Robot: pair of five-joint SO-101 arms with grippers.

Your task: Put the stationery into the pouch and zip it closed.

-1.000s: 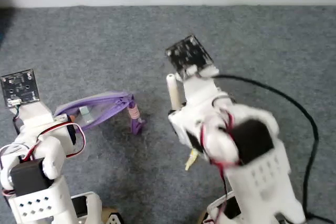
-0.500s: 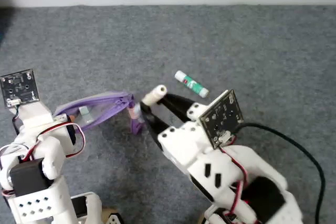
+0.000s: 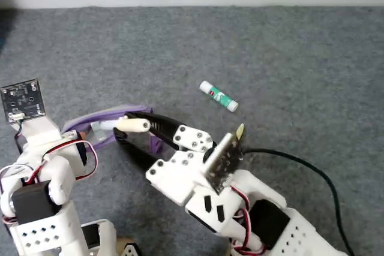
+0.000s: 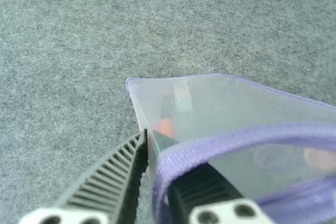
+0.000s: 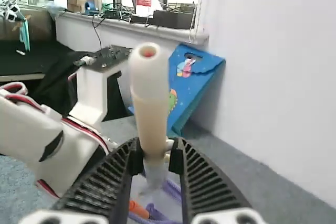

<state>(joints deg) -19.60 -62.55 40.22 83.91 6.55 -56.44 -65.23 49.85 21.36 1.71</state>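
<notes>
The left gripper [image 4: 146,141] is pinching one end of the pouch [image 4: 220,109]. Its 2 black fingers [image 4: 113,169] are pressed on the see-through wall, just under the purple zip band [image 4: 231,140]. The pouch is clear with purple edges. A small orange thing [image 4: 164,126] shows through the wall, inside the pouch.

From the high view, the pouch [image 3: 103,122] is held above the grey table [image 3: 300,58], right in front of the left arm [image 3: 42,166]. The right arm [image 3: 240,214] comes in from the other side. The right gripper [image 3: 123,130] is pinching a fat cream marker [image 3: 133,125]. The marker's end is over the pouch, touching or almost touching its top edge. I cannot tell if any of it is inside.

In the right wrist view, the marker [image 5: 149,98] stands between the 2 black fingers [image 5: 118,179], and both are tight against it. The purple pouch edge [image 5: 169,187] is near the marker's lower end.

1 glue stick [image 3: 219,96] lies flat on the table, well apart from the pouch. It is white with a green and red label. A black cable [image 3: 312,172] runs across the table beside the right arm.
</notes>
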